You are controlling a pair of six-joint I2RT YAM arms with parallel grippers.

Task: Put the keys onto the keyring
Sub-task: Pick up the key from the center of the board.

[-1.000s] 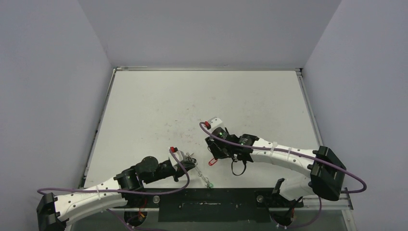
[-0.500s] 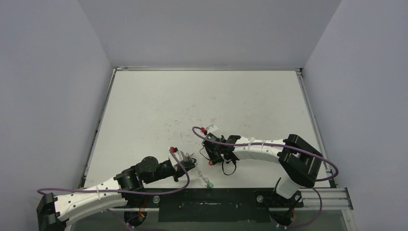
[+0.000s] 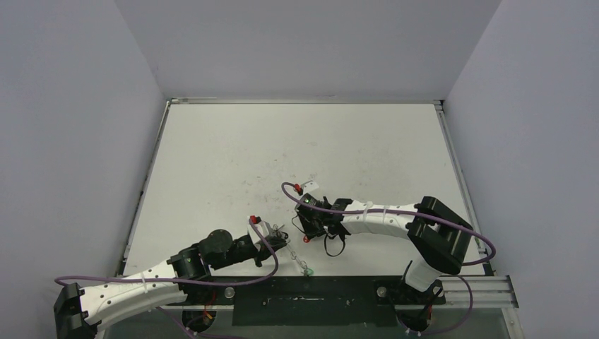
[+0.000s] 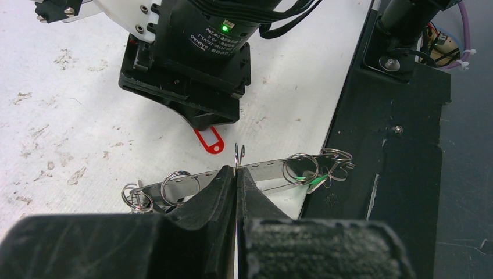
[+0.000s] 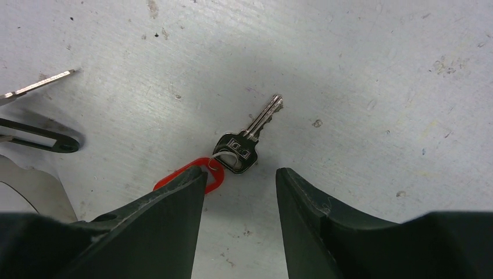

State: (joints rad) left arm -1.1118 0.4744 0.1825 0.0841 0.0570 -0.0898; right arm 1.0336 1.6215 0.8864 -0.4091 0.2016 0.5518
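Scuffed white bench (image 3: 233,155) is carrying the red-tagged key (image 5: 247,139), which the right end effector (image 5: 241,173), having swung over, is straddling with jaws part open for pickup, while the left end effector (image 4: 235,174) is clamping the keyring (image 4: 273,170).

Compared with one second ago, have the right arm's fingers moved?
Yes. The right fingers went down and closer to the black base plate.
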